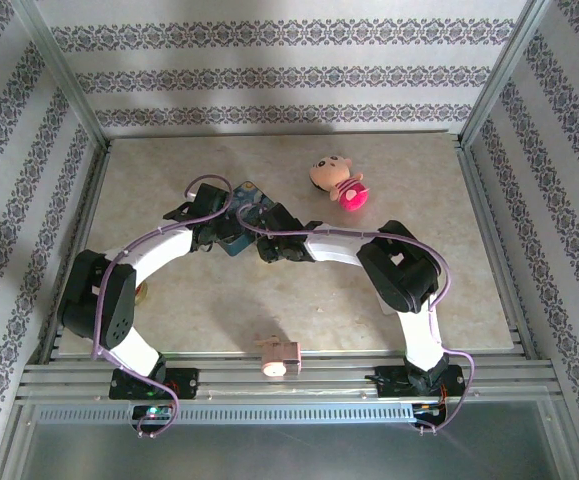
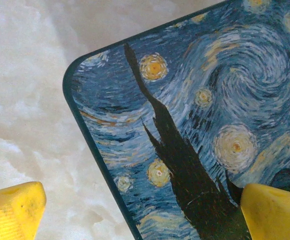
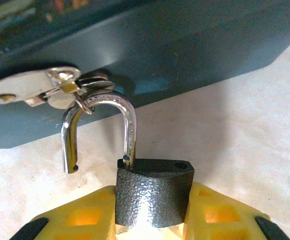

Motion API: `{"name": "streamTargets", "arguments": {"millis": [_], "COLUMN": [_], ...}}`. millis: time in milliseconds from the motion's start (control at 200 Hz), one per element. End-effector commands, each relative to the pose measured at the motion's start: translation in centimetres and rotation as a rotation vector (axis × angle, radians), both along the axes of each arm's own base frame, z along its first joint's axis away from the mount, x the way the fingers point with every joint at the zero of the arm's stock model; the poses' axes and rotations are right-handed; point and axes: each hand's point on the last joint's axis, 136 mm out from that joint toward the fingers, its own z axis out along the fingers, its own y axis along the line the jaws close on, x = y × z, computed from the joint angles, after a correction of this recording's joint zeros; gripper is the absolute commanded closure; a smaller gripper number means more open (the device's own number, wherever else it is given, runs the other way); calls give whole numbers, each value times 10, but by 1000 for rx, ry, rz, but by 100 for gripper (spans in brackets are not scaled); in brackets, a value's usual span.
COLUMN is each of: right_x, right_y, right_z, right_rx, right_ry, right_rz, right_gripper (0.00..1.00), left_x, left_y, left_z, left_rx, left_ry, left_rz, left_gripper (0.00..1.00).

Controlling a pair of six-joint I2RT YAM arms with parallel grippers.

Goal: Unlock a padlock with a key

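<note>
**R gripper**: yellow fingers clamped on either side of the padlock body, pads touching its dark textured sides.
**Padlock:** low on table, just beside side wall of blue tin. Shackle sprung, one leg free of the body, its loop threaded through silvery hasp on tin.
**L gripper**: fingers spread wide, holding nothing. One tip over bare table, other over painted lid near tin's rounded corner; contact w/ lid can't be told.
**Misc:** pink plush toy on far side of table, apart from tin.
</note>
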Motion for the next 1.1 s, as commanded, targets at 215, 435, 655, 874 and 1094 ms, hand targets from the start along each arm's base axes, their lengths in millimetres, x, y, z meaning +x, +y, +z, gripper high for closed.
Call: {"name": "streamTargets", "arguments": {"millis": [215, 435, 655, 874, 1094], "right_x": [-6, -4, 1, 5, 8], "right_y": [20, 21, 24, 27, 30], "right_z": [10, 11, 14, 15, 15], "right_rx": [180, 226, 293, 367, 433], "right_ry": [78, 108, 142, 173, 206], "right_rz": [-30, -80, -128, -159, -173], "right_gripper": [100, 100, 100, 100, 100], "left_x": [-17, -17, -18, -19, -21], "left_y": [2, -1, -1, -2, -4], "left_z": [-15, -15, -14, -16, -18], "left_rx": [-21, -37, -37, -46, -56], "left_ry": [63, 62, 60, 65, 68], "left_rz": [-4, -13, -20, -25, -32], "left_gripper": [1, 1, 1, 1, 1]}}
